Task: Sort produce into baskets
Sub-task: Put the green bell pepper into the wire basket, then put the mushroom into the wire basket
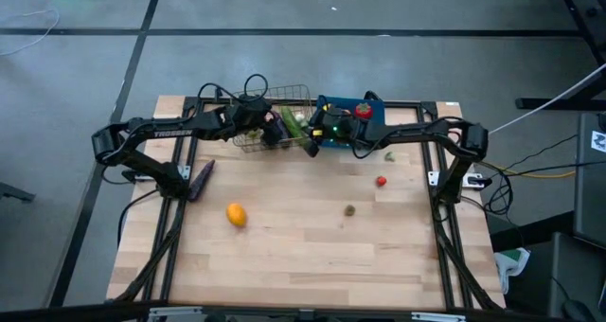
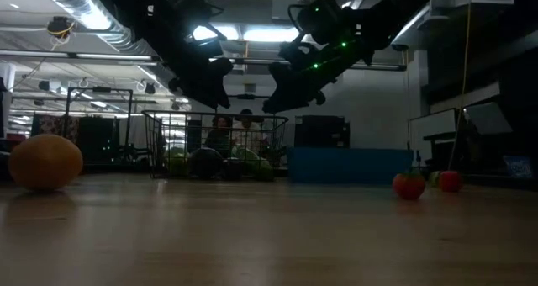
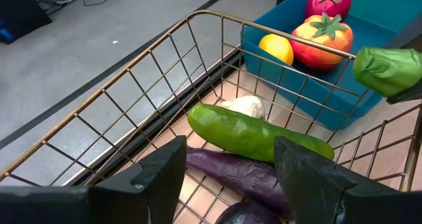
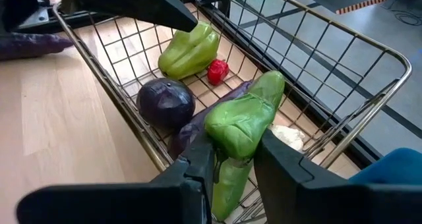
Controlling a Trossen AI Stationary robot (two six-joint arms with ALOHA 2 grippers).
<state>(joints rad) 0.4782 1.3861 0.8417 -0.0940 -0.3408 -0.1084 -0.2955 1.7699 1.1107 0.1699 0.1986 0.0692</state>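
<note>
The wire-mesh basket [image 1: 275, 123] stands at the table's far edge with the blue bin [image 1: 355, 128] to its right. My left gripper [image 3: 227, 165] is open and empty above the basket, over a cucumber [image 3: 257, 135], a long eggplant [image 3: 237, 174] and a garlic [image 3: 245, 106]. My right gripper [image 4: 234, 155] is shut on a green pepper [image 4: 244, 115] above the basket's right part; the pepper also shows in the left wrist view [image 3: 388, 69]. The basket also holds a second green pepper [image 4: 189, 49], a red berry [image 4: 217, 71] and a round eggplant [image 4: 165, 102]. The bin holds a tomato [image 3: 321, 39] and a lemon [image 3: 277, 48]. My right gripper pinches the green pepper's lower body [image 4: 227, 138] between its two fingers, which slant down from the table's right side. The pepper is lifted clear above the wire basket, its broad end sticking out past the fingertips.
On the table lie an orange fruit [image 1: 236, 214], a purple eggplant [image 1: 201, 180] near the left arm's base, a small red tomato [image 1: 382, 181], a small green piece [image 1: 389, 155] and a small dark piece [image 1: 349, 209]. Bare wood lies toward the near edge.
</note>
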